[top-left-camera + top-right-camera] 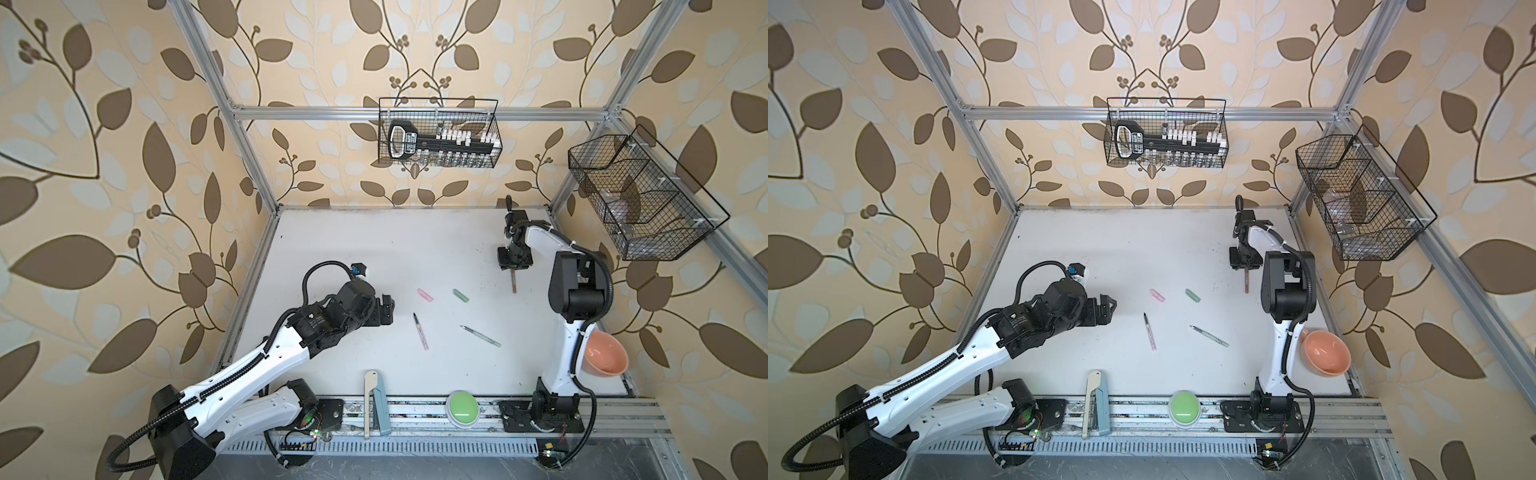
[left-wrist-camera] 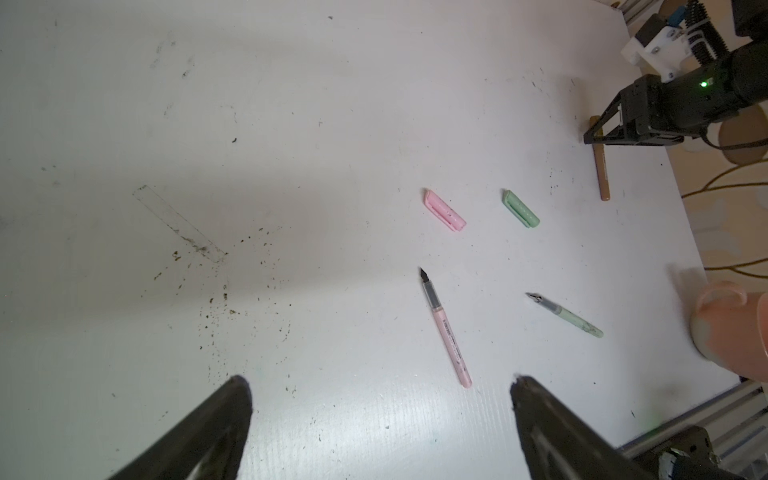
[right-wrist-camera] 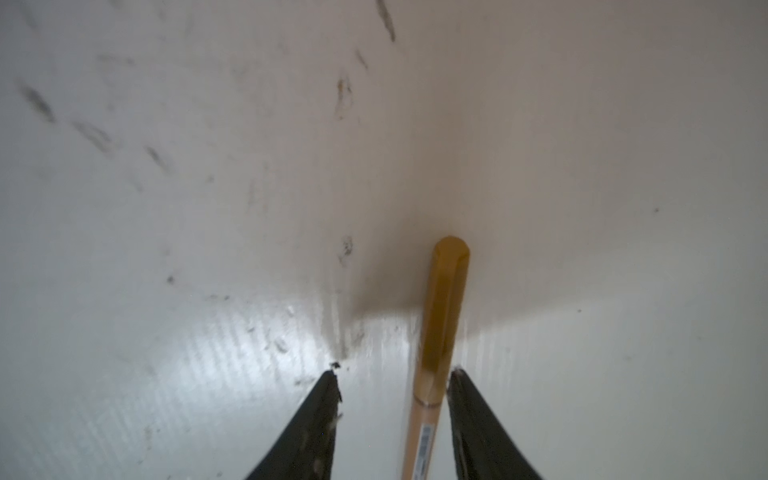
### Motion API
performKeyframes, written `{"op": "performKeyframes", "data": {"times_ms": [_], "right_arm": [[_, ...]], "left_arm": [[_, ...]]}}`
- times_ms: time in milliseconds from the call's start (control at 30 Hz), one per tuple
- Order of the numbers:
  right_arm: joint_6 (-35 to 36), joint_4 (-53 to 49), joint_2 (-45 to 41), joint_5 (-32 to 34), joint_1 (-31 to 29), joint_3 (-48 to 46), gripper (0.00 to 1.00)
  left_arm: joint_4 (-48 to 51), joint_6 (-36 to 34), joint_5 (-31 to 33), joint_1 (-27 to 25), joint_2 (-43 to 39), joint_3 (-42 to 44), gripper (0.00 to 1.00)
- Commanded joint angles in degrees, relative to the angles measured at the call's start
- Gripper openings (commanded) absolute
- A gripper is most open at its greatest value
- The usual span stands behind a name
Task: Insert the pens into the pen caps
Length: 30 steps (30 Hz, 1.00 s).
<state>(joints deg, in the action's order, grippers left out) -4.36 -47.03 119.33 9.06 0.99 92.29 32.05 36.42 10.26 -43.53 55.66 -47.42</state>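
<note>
Between the parted fingers of the right gripper, the brown pen ran lengthwise, close against one finger and well clear of the other. The jaws therefore stood open and clamped nothing; whether the nearer finger touched the barrel could not be told. The darker brown cap was already seated over the pen's end, reaching out past the fingertips. Seen in both top views, the right gripper pointed down over the far right part of the white table. The brown pen stuck out from under it toward the near edge, apparently lying on the surface. Toward the middle of the table lay the pink cap and the green cap, side by side but apart. Nearer the front lay the pink pen and the green pen, uncapped, with dark tips pointing toward the far side, each separate from its cap. The left gripper hovered above the table to the left of these, its jaws spread wide and holding nothing. A peach bowl sat at the near right edge, partly hidden by the right arm. Along the front rail rested a green button and a beige and teal tool. A wire basket hung on the back wall, and a second wire basket hung on the right wall.
</note>
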Motion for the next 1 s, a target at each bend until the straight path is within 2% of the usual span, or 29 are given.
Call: {"op": "performKeyframes", "data": {"times_ms": [0,167,233,300,400,467,567,667,800,967], "right_arm": [[-2.05,0.24,-8.75,0.69,-2.38,-2.51,0.48],[-4.71,3.89,-20.79,-0.06,-6.92,-13.3,0.5],[-6.45,8.64,-27.38,-4.31,-8.93,-20.01,0.5],[-9.27,16.72,-36.58,-10.52,-12.0,-30.57,0.5],[-16.64,29.4,-51.33,-17.13,-18.64,-45.91,0.53],[-21.19,33.55,-60.33,-15.82,-23.38,-53.91,0.54],[-25.44,31.86,-70.9,-9.36,-28.68,-60.88,0.56],[-28.91,28.93,-76.32,-7.25,-30.75,-64.14,0.56],[-31.25,29.83,-80.97,-6.43,-31.8,-68.74,0.56],[-30.48,27.44,-82.13,-7.43,-31.76,-69.14,0.55]], "left_arm": [[3.84,2.4,2.38,-0.24,0.44,-2.53,0.99],[6.33,6.52,2.24,-3.67,3.04,-2.86,0.99],[6.53,8.83,2.88,-6.41,4.84,-2.61,0.97],[5.34,11.54,3.89,-9.71,7.1,-1.95,0.95],[2.41,14.64,5.67,-14.43,10.91,-1.41,0.92],[2.07,17.34,7.41,-16.33,13.55,-1.92,0.92],[2.63,19.58,7.41,-17.6,18.39,-3.78,0.89],[4.18,20.99,7.61,-18.58,24.28,-7.56,0.8],[3.98,21.8,6.4,-18.92,32.34,-12.05,0.79],[0.39,23.11,2.29,-18.96,39.47,-14.19,0.76]]}}
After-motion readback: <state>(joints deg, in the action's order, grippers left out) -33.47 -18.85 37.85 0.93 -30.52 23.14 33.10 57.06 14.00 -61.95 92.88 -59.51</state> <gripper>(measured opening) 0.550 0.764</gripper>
